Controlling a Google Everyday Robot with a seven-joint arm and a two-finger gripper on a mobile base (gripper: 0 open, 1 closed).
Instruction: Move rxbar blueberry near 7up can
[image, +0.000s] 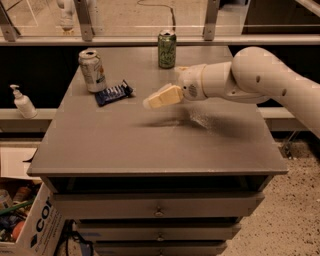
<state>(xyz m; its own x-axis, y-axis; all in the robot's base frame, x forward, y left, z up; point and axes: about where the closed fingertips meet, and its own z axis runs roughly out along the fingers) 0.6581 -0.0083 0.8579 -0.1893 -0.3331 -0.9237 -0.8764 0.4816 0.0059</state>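
The rxbar blueberry (114, 93), a flat dark-blue wrapper, lies on the grey table (150, 145) at the back left. It sits just right of the silvery 7up can (92, 70), close to or touching its base. My gripper (156, 100), with cream fingers, hovers just above the table to the right of the bar, apart from it. It is open and holds nothing.
A dark-green can (167, 48) stands at the table's back edge, behind my gripper. A white pump bottle (23, 102) sits on a lower shelf to the left. A cardboard box (30, 225) of items stands on the floor at the lower left. Drawers are under the tabletop.
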